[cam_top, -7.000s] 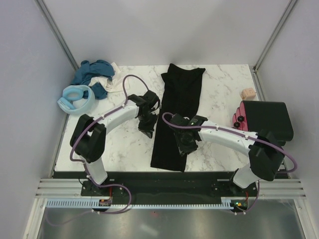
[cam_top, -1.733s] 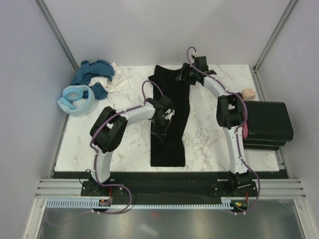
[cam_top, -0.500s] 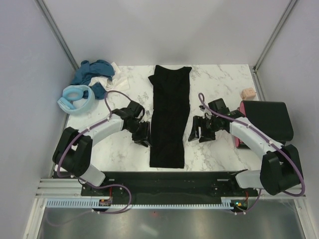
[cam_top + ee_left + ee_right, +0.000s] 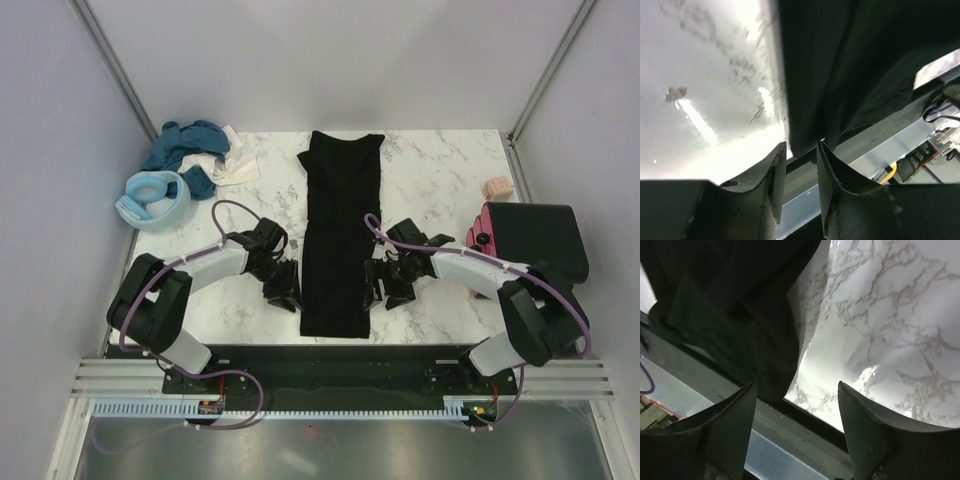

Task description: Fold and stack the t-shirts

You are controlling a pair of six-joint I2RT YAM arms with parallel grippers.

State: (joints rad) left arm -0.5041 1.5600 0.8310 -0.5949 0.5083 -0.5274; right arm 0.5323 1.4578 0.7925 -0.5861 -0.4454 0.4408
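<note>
Just beside the left gripper [image 4: 801, 150], the black t-shirt [image 4: 865, 65] is soft matt cloth; the table [image 4: 705, 75] under it is smooth, glossy marble-look (white, grey-veined); its fingers [image 4: 760, 190] look matt black plastic.

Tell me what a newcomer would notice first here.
A long black t-shirt, folded into a narrow strip, runs down the middle of the marble table. The left gripper and right gripper flank its near half, both open and holding nothing. A heap of teal-blue and white shirts lies in the far left corner.
</note>
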